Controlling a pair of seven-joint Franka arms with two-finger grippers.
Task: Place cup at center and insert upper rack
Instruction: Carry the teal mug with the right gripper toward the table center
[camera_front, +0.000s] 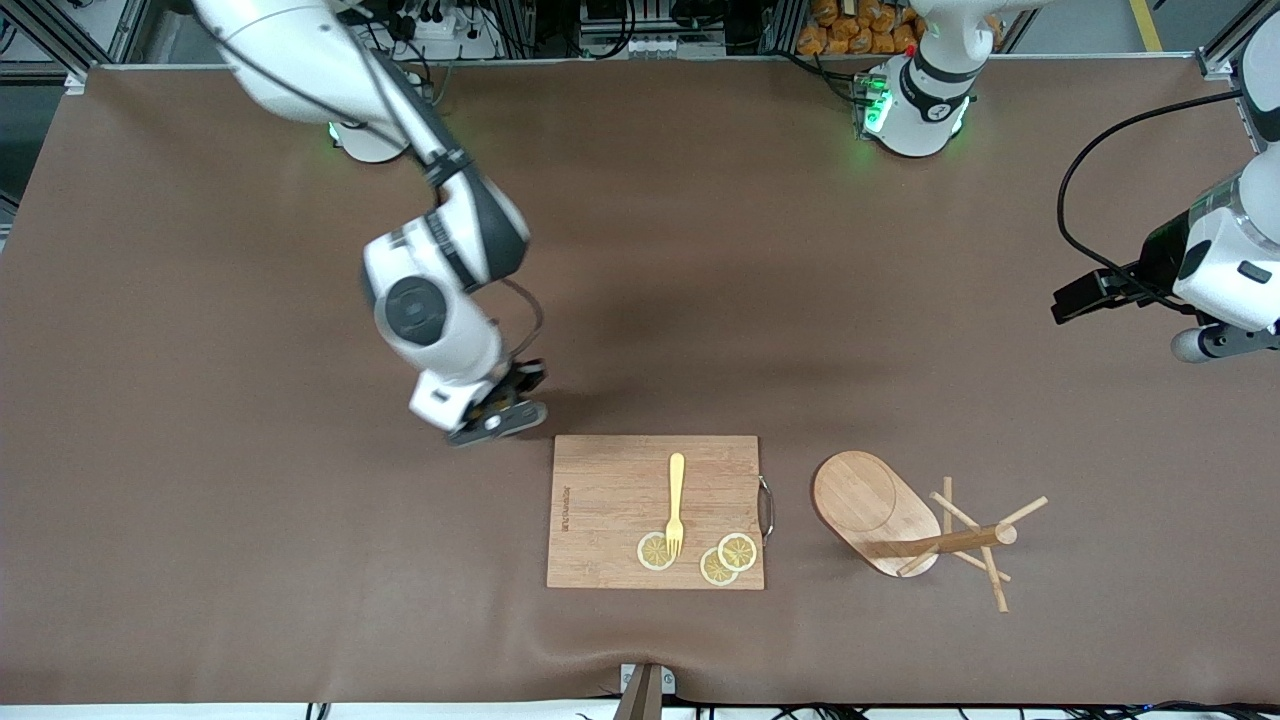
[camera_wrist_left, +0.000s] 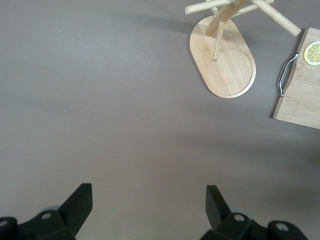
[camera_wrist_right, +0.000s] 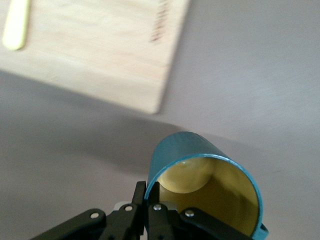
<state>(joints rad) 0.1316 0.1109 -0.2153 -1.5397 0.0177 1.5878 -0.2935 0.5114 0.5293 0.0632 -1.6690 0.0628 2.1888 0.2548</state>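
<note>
My right gripper (camera_front: 500, 410) hangs low over the table beside the cutting board's corner at the right arm's end. In the right wrist view it (camera_wrist_right: 146, 187) is shut on the rim of the teal cup (camera_wrist_right: 200, 170), one finger inside the yellow interior and one outside. The cup is hidden in the front view. The wooden mug tree (camera_front: 870, 505) is beside the board toward the left arm's end; its post with pegs (camera_front: 945, 543) stands upright on the oval base's nearer end. It also shows in the left wrist view (camera_wrist_left: 222, 60). My left gripper (camera_front: 1075, 300) waits open and empty at the left arm's end.
A rectangular wooden cutting board (camera_front: 610, 500) with a metal handle lies nearer the front camera, at mid-table. On it are a yellow fork (camera_front: 676, 500) and three lemon slices (camera_front: 737, 551). The board's corner shows in the right wrist view (camera_wrist_right: 100, 50) and the left wrist view (camera_wrist_left: 302, 90).
</note>
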